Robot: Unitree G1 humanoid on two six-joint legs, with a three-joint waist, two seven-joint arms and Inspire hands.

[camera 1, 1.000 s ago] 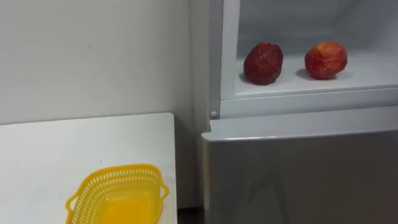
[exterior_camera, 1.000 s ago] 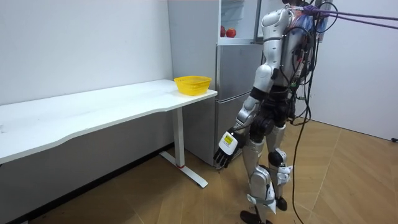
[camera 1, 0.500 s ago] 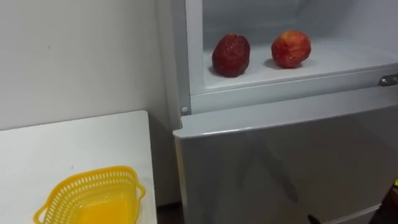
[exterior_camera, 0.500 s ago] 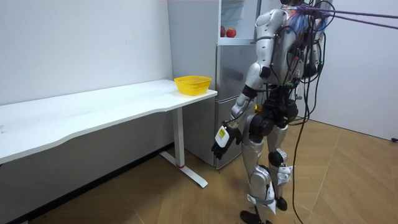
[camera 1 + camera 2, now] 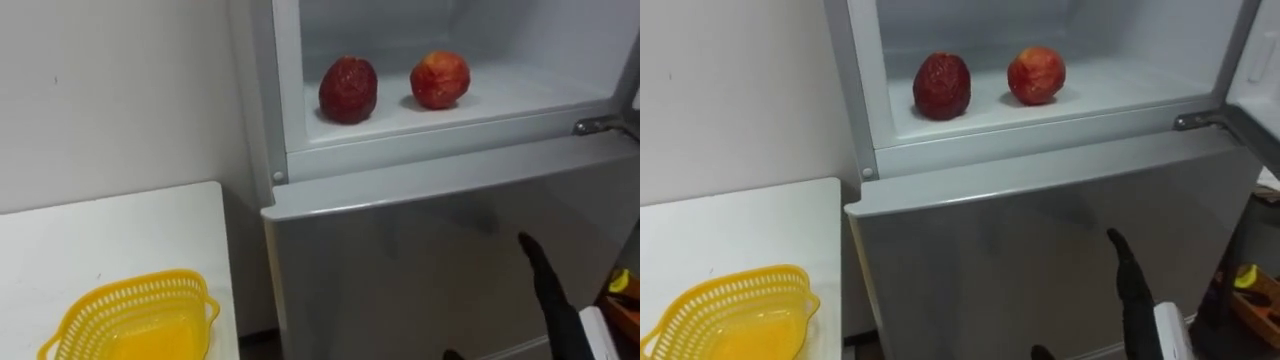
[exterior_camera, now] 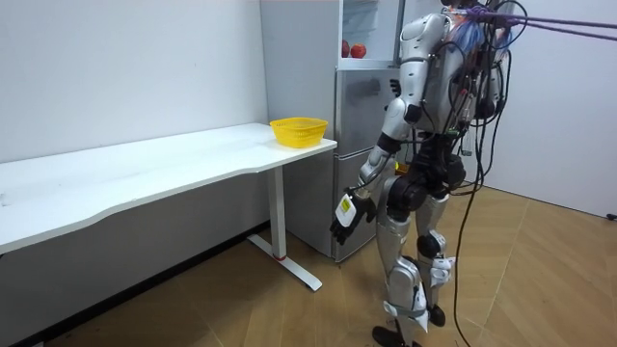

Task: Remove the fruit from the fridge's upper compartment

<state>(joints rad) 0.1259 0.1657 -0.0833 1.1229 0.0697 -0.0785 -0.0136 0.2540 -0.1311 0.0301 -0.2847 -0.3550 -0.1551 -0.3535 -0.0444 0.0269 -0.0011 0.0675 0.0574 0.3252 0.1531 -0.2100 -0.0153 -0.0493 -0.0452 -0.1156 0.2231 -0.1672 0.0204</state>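
Red fruit [image 5: 440, 79] shelved, right robot hand [image 5: 545, 282] — outstretched

The white shelf [image 5: 520, 95] of the open upper fridge compartment carried two fruits. A dark red fruit [image 5: 348, 89] sat near its left end, and a red apple [image 5: 440, 79] sat to the right of it and a little farther back, the two near each other but apart. Left of the fridge stood a white table [image 5: 100, 250]. A yellow plastic basket [image 5: 130, 320] rested on the table's end nearest the fridge, close to its front edge. Table and fridge both stood on a wooden floor [image 6: 289, 318].
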